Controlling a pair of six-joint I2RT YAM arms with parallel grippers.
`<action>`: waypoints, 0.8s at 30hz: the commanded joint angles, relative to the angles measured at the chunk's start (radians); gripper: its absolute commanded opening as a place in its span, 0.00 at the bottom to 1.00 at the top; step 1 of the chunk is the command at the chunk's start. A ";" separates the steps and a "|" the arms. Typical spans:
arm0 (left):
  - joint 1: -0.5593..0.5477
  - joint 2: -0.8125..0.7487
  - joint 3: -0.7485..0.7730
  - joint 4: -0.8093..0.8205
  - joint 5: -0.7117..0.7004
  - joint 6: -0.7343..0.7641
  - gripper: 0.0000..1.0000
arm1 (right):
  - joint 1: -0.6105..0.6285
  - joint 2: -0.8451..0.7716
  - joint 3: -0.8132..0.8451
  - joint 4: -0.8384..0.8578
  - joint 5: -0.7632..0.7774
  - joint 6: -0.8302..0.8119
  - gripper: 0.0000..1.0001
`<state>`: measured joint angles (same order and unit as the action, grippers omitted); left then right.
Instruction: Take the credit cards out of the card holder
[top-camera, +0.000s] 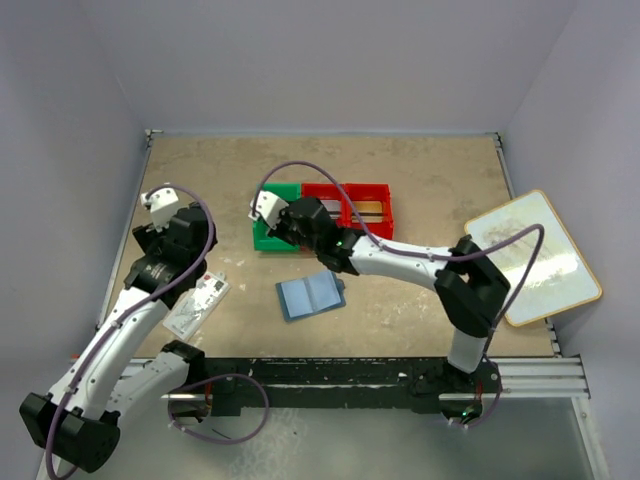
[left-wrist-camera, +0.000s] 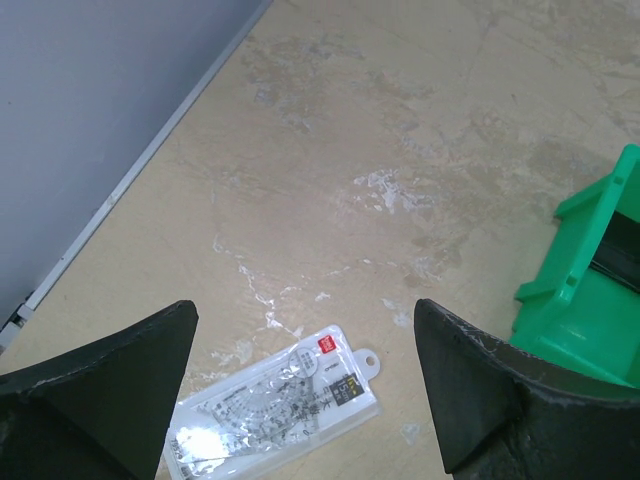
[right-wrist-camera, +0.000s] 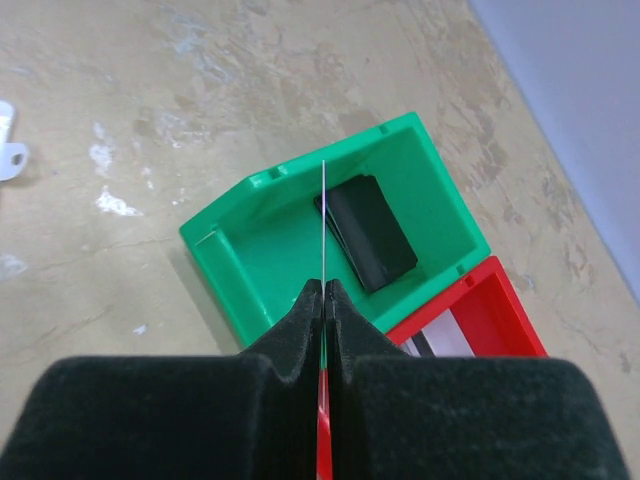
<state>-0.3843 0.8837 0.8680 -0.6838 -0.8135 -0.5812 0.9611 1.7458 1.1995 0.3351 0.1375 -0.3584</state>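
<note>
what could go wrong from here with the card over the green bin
1. The right gripper pinches the card only at its fingertips, edge-on; it may twist or slip out early.
2. Released upright like this, it may lean against a wall of the green bin, or land on edge on the dark card, instead of lying flat.

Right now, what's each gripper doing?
Left gripper: open, empty.
Right gripper: shut on a thin plastic credit card, seen edge-on, above the green plastic bin.

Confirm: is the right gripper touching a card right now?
Touching. The right wrist view shows the right gripper pinched shut on a thin card, seen edge-on, over the green bin.
</note>
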 joint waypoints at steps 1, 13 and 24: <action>0.004 -0.057 0.015 0.000 -0.079 0.001 0.87 | -0.019 0.111 0.184 -0.161 0.055 -0.031 0.00; 0.004 -0.110 0.006 0.016 -0.092 0.005 0.87 | -0.088 0.315 0.420 -0.304 0.087 -0.241 0.00; 0.005 -0.112 0.008 0.017 -0.086 0.007 0.87 | -0.099 0.439 0.522 -0.322 0.112 -0.387 0.00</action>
<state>-0.3843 0.7849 0.8680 -0.6895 -0.8833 -0.5819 0.8673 2.1647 1.6695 0.0254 0.2203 -0.6636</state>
